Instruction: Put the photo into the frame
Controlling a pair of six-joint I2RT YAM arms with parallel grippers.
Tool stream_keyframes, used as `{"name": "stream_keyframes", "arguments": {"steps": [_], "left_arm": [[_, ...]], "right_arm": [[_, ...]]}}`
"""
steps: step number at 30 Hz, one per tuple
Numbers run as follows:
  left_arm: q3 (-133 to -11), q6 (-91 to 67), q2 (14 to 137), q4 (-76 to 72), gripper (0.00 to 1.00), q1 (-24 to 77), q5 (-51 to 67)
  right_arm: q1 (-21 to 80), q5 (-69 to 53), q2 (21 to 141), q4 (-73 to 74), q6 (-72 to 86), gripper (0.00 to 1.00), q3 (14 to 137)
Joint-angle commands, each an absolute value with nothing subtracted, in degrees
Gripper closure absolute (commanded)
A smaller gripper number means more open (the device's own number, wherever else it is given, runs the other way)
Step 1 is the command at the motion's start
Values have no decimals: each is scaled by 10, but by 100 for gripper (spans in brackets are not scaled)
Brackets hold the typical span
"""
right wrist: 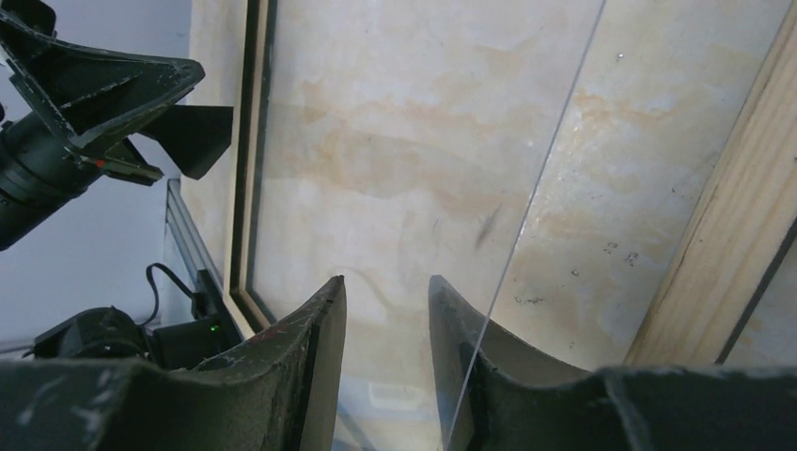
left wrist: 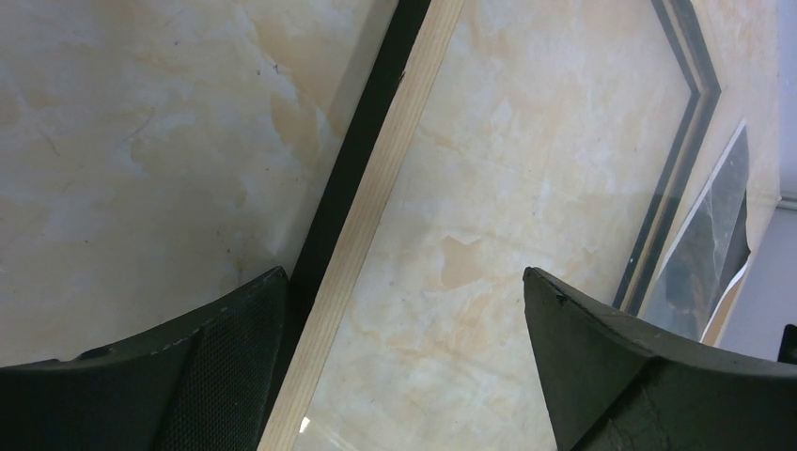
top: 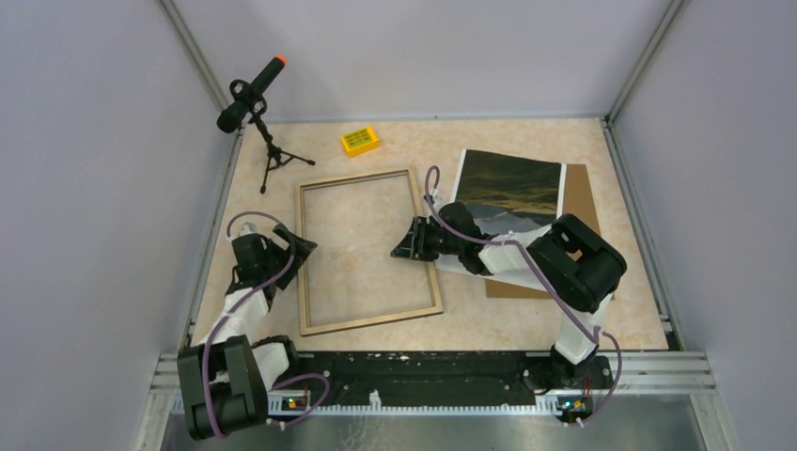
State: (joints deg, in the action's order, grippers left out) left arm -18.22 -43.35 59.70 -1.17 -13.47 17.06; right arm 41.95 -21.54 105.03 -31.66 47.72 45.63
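Note:
The frame [top: 371, 322] lies flat in the middle of the table, its light wood back facing up. A clear pane lies in it. My left gripper [top: 296, 244] is open wide over the left rail [left wrist: 376, 207], one finger outside it and one inside [left wrist: 402, 272]. My right gripper [top: 402, 241] hangs low just inside the right rail [right wrist: 724, 254]. Its jaws stand apart [right wrist: 386, 279] with nothing clamped, and the pane's thin edge crosses one finger [right wrist: 461, 329]. The photo [top: 512, 188] lies picture side up at the back right. My right arm hides its near part.
A brown backing sheet [top: 585, 193] lies under the photo. A yellow box [top: 360, 140] sits at the back. A telescope on a small tripod [top: 252, 94] stands at the back left. Grey walls close in three sides.

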Motion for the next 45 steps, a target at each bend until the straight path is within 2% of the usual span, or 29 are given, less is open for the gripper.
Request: {"name": "stream_keyframes", "arguments": {"steps": [1,4,8,13,16,19,23,25,26,45], "left_arm": [[-184,-433,593,37,2,-132,176],[-183,-432,594,37,2,-132,182],[-181,-432,590,37,2,-132,184],[-182,-433,586,38,2,-132,193],[-189,-427,585,50,2,-133,187],[-199,-425,581,70,2,-132,172],[-206,-421,586,80,2,-132,165],[-207,-421,589,83,2,-132,162],[-207,-423,590,85,2,-132,159],[-243,-425,585,136,2,-132,103]], "right_arm": [[436,-199,1023,-282,438,61,487],[437,-202,1019,-276,440,59,486],[437,-212,1013,-283,445,52,481],[438,-228,1023,-304,456,52,483],[442,-210,1018,-269,440,50,496],[448,-166,995,-207,414,37,502],[459,-113,973,-131,382,27,523],[463,-96,970,-97,370,4,537],[466,-90,969,-83,366,1,544],[518,26,998,135,325,1,677]]}}
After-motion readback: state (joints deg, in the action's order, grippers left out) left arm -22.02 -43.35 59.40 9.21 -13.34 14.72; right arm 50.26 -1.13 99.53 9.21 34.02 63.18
